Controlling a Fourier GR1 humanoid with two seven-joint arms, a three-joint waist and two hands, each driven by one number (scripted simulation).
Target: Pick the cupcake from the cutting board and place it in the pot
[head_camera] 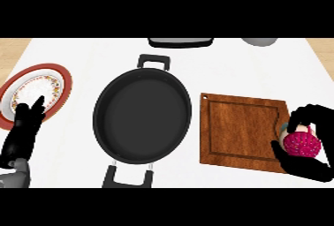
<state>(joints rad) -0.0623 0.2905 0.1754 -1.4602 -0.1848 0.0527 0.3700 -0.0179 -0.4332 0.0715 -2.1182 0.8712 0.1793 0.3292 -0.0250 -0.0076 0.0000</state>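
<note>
The cupcake (301, 144), pink-topped with a pale wrapper, sits at the right edge of the brown cutting board (240, 131). My right hand (308, 167) curls round it, fingers above and thumb below, hiding part of its base. Left of the board lies the black pot (142, 117), an oval pan with handles at its far and near ends and nothing inside. My left hand (23, 132) rests open at the left edge, fingers pointing up over a plate.
A white plate with a red rim (39, 90) lies at the far left, partly under my left hand. A dark object (180, 42) and a grey bowl (261, 41) sit at the counter's far edge.
</note>
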